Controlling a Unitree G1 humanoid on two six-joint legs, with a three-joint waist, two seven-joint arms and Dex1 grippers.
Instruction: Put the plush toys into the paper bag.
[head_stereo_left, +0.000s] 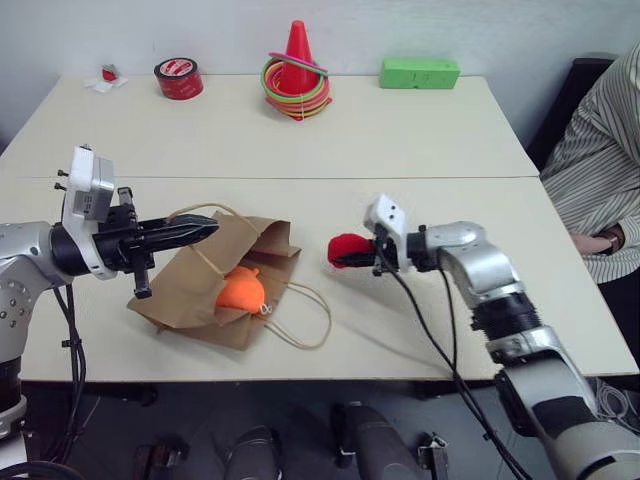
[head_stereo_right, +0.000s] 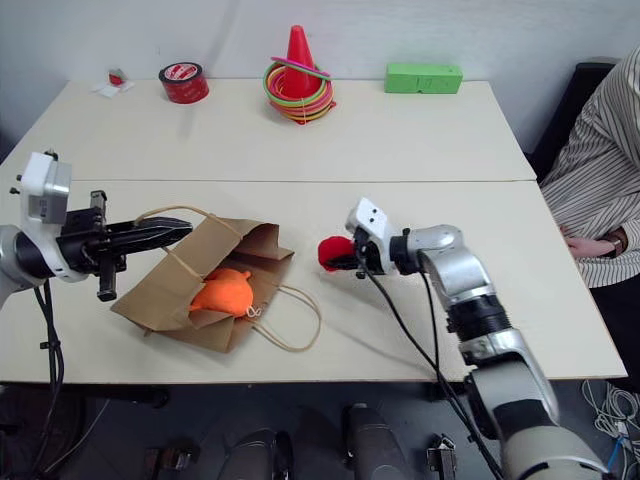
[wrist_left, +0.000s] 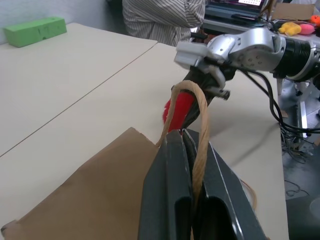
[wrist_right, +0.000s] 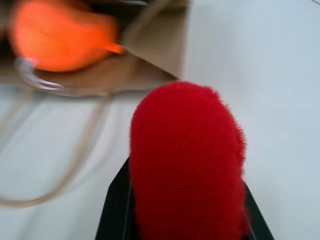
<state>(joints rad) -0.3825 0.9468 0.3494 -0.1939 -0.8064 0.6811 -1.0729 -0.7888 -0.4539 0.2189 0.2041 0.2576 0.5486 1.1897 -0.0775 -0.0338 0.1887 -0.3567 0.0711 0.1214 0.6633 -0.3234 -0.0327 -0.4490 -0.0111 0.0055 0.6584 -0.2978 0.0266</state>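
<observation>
The brown paper bag (head_stereo_left: 190, 285) lies on its side on the near table, mouth toward the right. An orange plush toy (head_stereo_left: 241, 291) rests in its mouth. My left gripper (head_stereo_left: 205, 229) is shut on the bag's upper string handle (wrist_left: 200, 130) and holds that edge up. My right gripper (head_stereo_left: 340, 258) is shut on the red plush toy (head_stereo_left: 347, 246), just above the table to the right of the bag's mouth. In the right wrist view the red plush toy (wrist_right: 187, 160) sits between the fingers, with the orange toy (wrist_right: 57, 35) and the bag beyond.
At the table's far edge stand a red tape roll (head_stereo_left: 179, 78), a red-orange cone with coloured rings (head_stereo_left: 296, 72) and a green block (head_stereo_left: 419, 72). A person in a striped shirt (head_stereo_left: 600, 170) sits at the right. The bag's lower handle (head_stereo_left: 310, 320) loops over the table toward the front edge.
</observation>
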